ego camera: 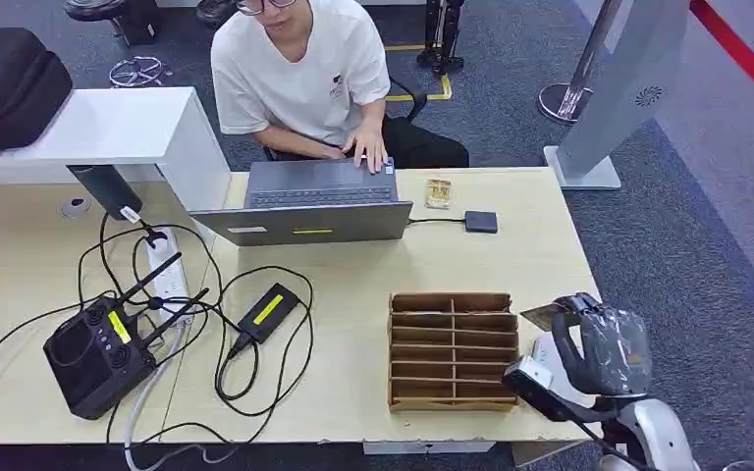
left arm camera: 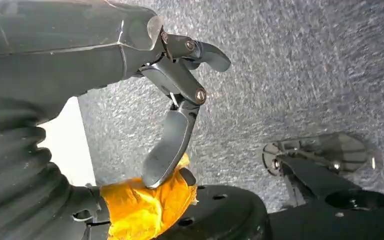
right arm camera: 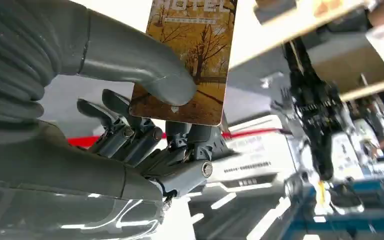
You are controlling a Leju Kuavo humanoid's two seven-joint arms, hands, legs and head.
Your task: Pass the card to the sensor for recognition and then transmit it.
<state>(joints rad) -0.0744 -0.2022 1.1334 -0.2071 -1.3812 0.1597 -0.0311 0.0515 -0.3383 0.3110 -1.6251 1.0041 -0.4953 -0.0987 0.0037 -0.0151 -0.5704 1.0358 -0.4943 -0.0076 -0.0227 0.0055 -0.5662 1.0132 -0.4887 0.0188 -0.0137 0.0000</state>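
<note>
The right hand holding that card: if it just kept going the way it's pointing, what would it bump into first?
Likely the wooden slotted organizer. In the head view the right hand, pinching the card, sits at the table's right edge facing left, with the organizer right beside it. Depth is unclear, so it might pass above it.

Office/lab: desk (ego camera: 511, 245) w/ laptop (ego camera: 309, 201), cables.

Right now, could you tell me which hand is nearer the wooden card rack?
Right. The right hand, holding the card, is just beside the wooden card rack; the left hand hangs over the floor.
</note>
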